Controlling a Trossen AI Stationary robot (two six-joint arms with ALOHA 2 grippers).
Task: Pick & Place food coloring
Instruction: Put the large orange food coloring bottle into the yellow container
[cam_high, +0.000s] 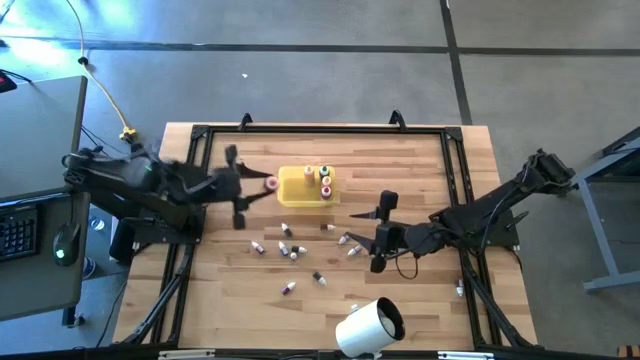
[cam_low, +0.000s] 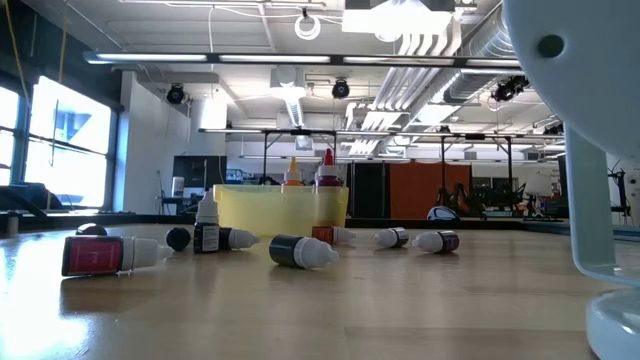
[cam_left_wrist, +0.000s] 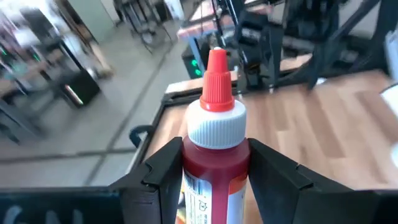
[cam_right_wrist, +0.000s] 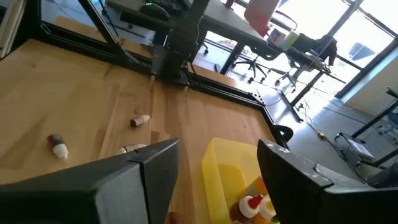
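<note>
Left gripper (cam_high: 237, 187) clamps a red bottle (cam_left_wrist: 214, 155) just beside the yellow tray (cam_high: 296, 186), right gripper (cam_high: 383, 232) hangs empty, jaws wide, near loose bottles (cam_high: 290, 250) scattered below the tray, white cylinder (cam_high: 368, 327) at table edge.

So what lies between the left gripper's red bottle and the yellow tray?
Nothing: in the high view the red bottle held by the left gripper sits just beside the yellow tray, with only bare wood between.
</note>
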